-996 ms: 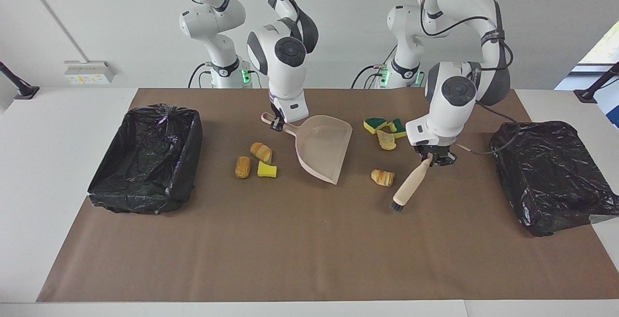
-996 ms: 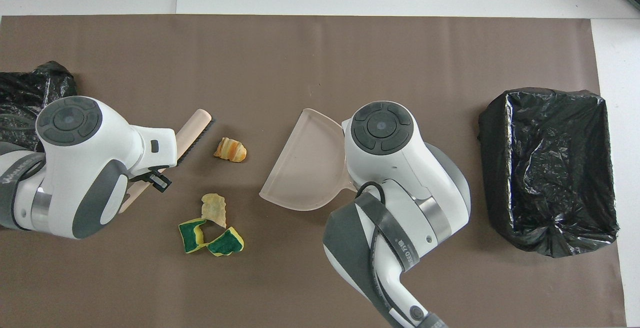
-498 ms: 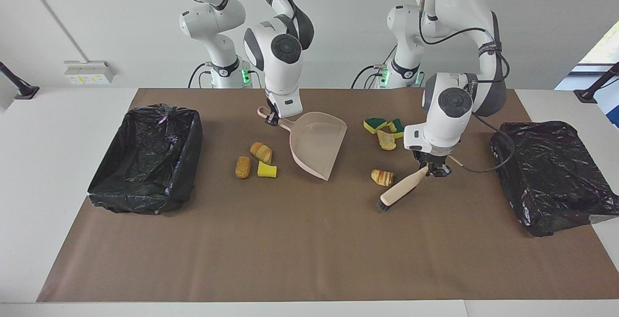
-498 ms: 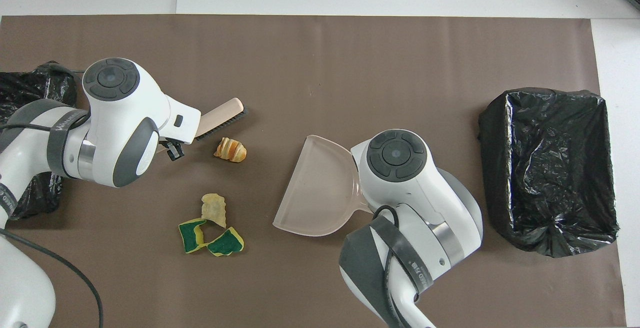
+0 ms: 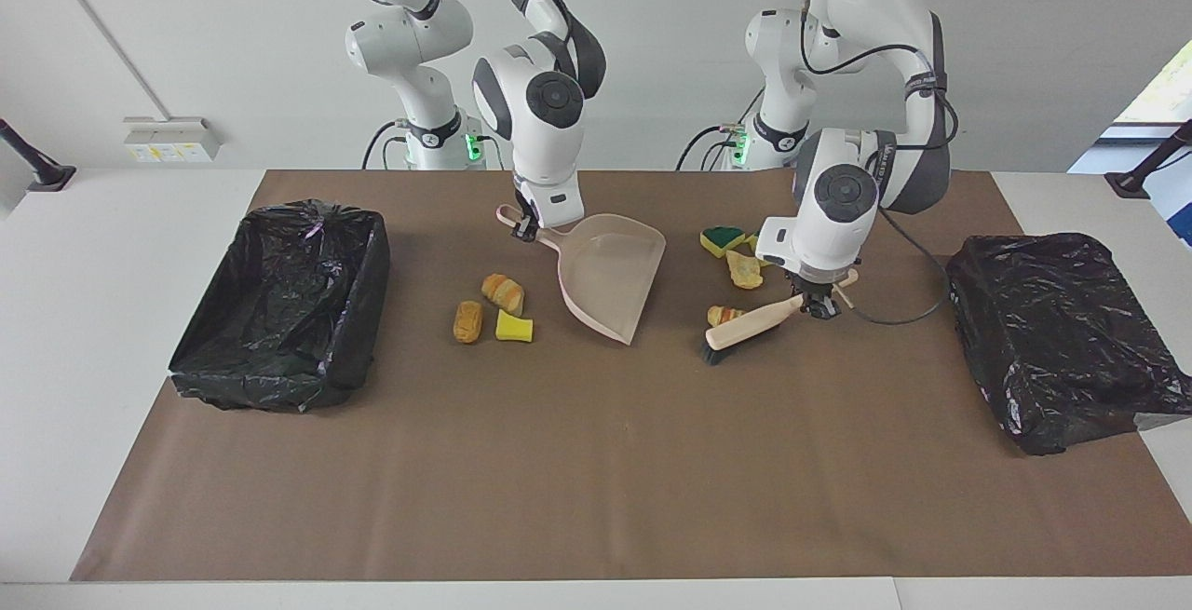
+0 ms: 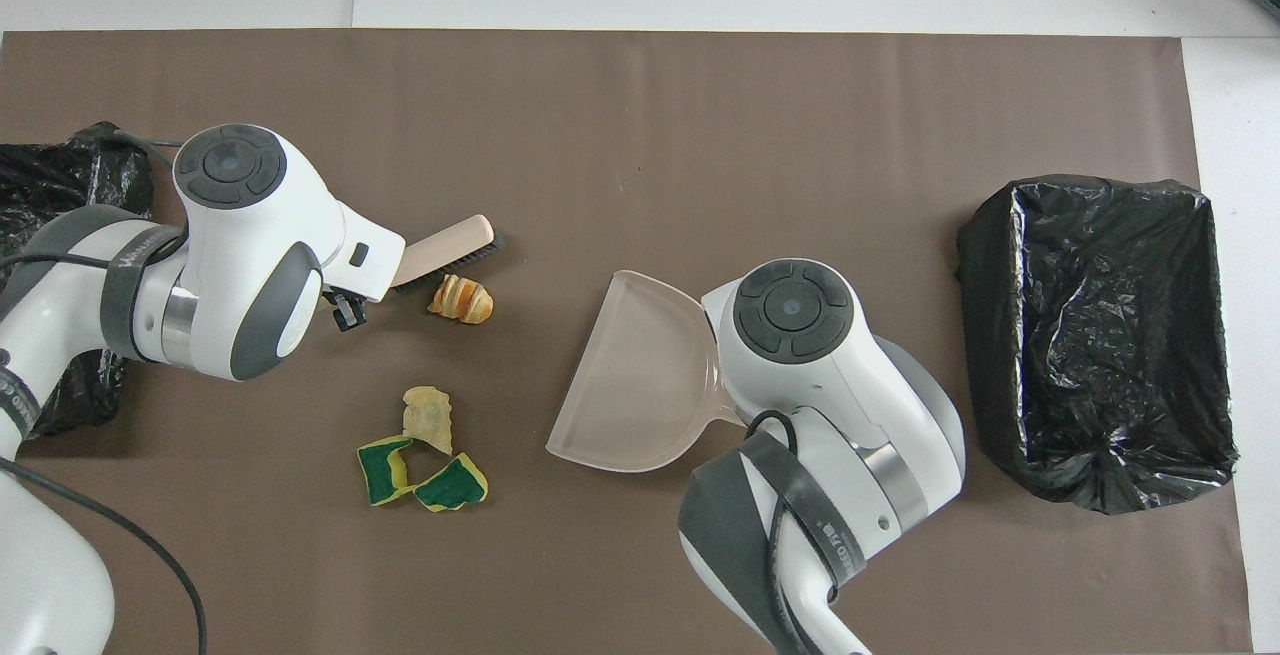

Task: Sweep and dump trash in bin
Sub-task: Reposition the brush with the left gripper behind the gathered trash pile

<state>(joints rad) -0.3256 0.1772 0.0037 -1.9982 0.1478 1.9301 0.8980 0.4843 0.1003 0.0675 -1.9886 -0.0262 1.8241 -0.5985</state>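
My left gripper (image 5: 819, 305) is shut on the handle of the beige brush (image 5: 745, 326), whose black bristles sit low beside an orange-tan bread lump (image 5: 722, 315); the brush (image 6: 450, 240) lies just farther from the robots than the lump (image 6: 461, 298). My right gripper (image 5: 528, 230) is shut on the handle of the pink dustpan (image 5: 610, 279), held tilted with its lip on the mat. Two green-faced sponge pieces (image 6: 385, 468) and a tan lump (image 6: 428, 413) lie nearer the robots. Three more scraps (image 5: 504, 292) lie beside the dustpan toward the right arm's end.
A black-lined bin (image 5: 358, 312) stands at the right arm's end of the table; it also shows in the overhead view (image 6: 985, 235). A second black bag (image 5: 1062, 331) lies at the left arm's end. A brown mat (image 5: 596, 461) covers the table.
My left gripper has swung the brush flatter and brought its bristles up beside the bread lump. My right gripper has drawn the dustpan slightly toward the robots.
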